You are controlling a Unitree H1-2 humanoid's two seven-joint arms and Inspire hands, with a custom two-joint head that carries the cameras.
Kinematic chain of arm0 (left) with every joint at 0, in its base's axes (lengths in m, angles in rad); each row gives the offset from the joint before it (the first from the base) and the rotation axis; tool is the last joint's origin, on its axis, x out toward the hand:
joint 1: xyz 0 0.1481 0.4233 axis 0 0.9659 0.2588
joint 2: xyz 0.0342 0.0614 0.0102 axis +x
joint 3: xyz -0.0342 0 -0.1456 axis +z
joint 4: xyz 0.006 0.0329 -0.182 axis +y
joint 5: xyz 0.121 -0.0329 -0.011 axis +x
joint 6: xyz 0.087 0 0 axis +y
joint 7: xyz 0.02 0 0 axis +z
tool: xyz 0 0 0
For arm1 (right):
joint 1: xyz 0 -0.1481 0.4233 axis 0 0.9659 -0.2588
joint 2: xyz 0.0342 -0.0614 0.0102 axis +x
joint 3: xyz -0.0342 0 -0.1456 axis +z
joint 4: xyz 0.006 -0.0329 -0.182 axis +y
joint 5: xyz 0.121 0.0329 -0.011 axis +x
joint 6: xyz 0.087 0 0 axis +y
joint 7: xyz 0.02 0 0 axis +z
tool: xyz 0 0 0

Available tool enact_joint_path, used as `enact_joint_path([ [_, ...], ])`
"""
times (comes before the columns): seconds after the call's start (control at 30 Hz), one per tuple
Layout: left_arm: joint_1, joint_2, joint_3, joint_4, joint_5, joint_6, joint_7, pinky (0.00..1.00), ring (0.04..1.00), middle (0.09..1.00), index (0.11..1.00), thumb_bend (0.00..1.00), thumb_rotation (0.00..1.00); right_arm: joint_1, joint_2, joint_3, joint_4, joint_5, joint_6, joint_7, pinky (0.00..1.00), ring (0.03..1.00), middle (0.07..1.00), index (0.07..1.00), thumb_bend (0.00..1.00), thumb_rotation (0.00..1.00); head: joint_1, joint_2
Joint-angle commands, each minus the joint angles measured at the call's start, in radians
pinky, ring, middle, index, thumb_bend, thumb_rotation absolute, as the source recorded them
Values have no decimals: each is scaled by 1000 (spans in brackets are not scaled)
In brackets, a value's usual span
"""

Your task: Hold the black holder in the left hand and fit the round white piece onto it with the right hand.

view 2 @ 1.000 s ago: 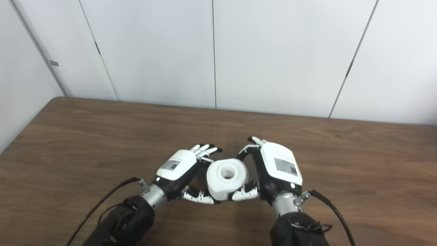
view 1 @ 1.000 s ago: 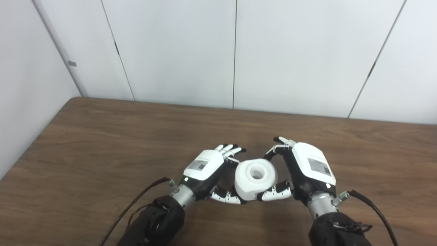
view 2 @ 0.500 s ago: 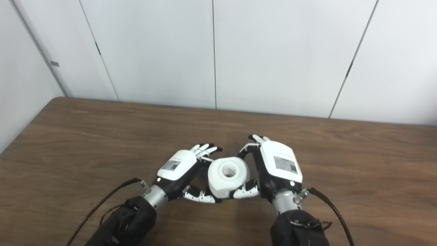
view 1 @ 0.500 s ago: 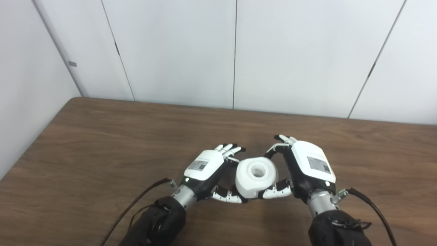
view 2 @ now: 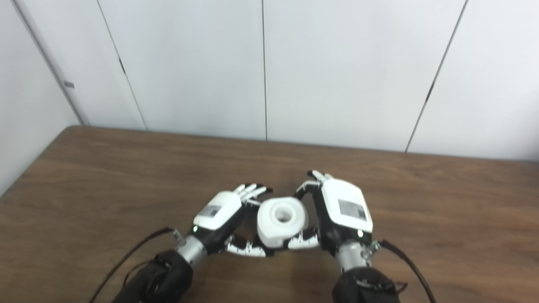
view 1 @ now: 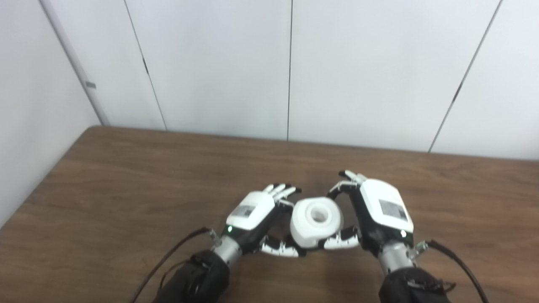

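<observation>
The round white piece (view 1: 316,221), a thick ring with a centre hole facing up, sits between my two hands just above the table (view 1: 126,189). My right hand (view 1: 379,208) wraps it from the right, with curled fingers (view 1: 339,189) behind it and the thumb against its lower front. My left hand (view 1: 254,210) is at its left side with straight, spread fingers (view 1: 282,190) by the upper edge and its thumb touching the base. No black holder shows in either view; the space under the piece is hidden. The same piece (view 2: 282,221) appears in the right eye view.
The brown wooden table runs back to a white panelled wall (view 1: 290,63). Its left edge (view 1: 38,189) meets a side wall. Black cables (view 1: 168,256) trail from both wrists over the near part of the table.
The whole picture has shifted slightly downward, so the camera moved. The hands and the white piece keep nearly the same pose, with the left fingers a little closer to the piece.
</observation>
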Motion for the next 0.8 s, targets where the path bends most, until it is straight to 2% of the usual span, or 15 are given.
enact_joint_path([
  [0.0,-32,-3,-11,-6,5,-18,18,1000,967,934,481,516,44,-7,2,9,0,0,-21,-6,620,905,892,479,511,146,2,0],
  [0.57,-33,-8,-17,-11,2,-9,14,1000,972,935,481,516,43,-12,5,22,21,-11,-15,4,620,920,906,483,509,147,15,0],
  [0.77,-34,-9,-19,1,3,-20,30,1000,967,931,481,516,44,-11,7,27,57,0,-17,-31,637,919,906,483,509,146,17,-7],
])
